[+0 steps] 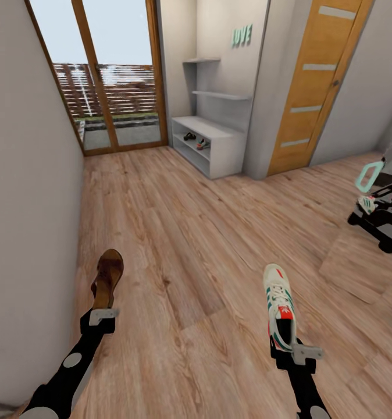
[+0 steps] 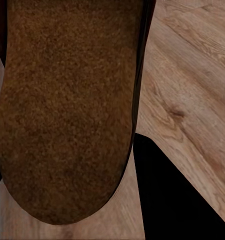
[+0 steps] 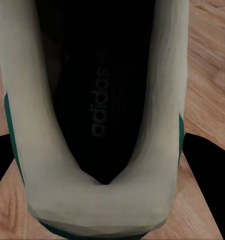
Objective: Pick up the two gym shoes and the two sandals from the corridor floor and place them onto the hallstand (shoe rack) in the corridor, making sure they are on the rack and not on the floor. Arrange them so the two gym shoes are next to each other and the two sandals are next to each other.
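We carry the sandal (image 1: 107,278) pinched at its heel in the left gripper (image 1: 102,317) and the gym shoe (image 1: 279,307) likewise in the right gripper (image 1: 293,349); both look light and semi-rigid, so heel grips should suffice.

A sandal (image 1: 107,278) sits at the left gripper (image 1: 102,316), a gym shoe (image 1: 279,306) at the right gripper (image 1: 292,349), both above the corridor floor (image 1: 184,244). Far ahead stands the hallstand (image 1: 210,142), with another sandal (image 1: 189,136) and gym shoe (image 1: 203,143) on its shelf.
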Controlling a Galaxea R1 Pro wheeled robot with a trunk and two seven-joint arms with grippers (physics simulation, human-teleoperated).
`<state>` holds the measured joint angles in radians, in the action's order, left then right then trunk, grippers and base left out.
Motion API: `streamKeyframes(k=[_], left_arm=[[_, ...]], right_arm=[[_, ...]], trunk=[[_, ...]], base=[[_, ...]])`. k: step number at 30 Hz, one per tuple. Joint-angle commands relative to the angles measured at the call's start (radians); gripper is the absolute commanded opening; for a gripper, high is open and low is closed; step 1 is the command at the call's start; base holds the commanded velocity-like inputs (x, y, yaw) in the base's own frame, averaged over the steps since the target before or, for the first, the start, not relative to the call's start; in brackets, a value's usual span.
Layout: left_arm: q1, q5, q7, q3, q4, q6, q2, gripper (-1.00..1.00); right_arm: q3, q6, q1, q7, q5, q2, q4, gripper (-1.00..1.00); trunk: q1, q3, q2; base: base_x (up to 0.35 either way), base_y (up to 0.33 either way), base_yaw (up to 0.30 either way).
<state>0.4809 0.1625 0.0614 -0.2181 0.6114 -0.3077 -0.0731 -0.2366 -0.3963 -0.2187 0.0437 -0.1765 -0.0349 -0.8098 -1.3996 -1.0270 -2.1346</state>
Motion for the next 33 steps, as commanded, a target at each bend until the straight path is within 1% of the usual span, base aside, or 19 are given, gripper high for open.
streamKeyframes(k=[1, 11, 20, 33], left_arm=[[0.001, 0.012, 0.008, -0.007, 0.0, -0.004, 0.001, -1.0], [0.001, 0.012, 0.008, -0.007, -0.001, -0.004, 0.001, -1.0], [0.001, 0.012, 0.008, -0.007, -0.001, -0.004, 0.002, -1.0], [0.001, 0.012, 0.008, -0.007, -0.001, -0.004, 0.002, -1.0]], right_arm=[[-0.003, -0.003, -0.001, 0.003, -0.01, 0.0, 0.008, -1.0], [-0.003, -0.003, -0.001, 0.002, -0.012, 0.001, 0.017, -1.0], [-0.003, -0.003, -0.001, 0.002, -0.011, 0.0, 0.017, -1.0], [-0.003, -0.003, -0.001, 0.003, -0.011, 0.0, 0.017, -1.0]], trunk=[[0.0, -0.001, 0.0], [0.0, -0.001, 0.0], [0.0, -0.001, 0.0], [0.0, -0.001, 0.0]], base=[[0.34, 0.0, 0.0], [0.34, 0.0, 0.016], [0.34, 0.0, 0.179], [0.34, 0.0, 0.011]])
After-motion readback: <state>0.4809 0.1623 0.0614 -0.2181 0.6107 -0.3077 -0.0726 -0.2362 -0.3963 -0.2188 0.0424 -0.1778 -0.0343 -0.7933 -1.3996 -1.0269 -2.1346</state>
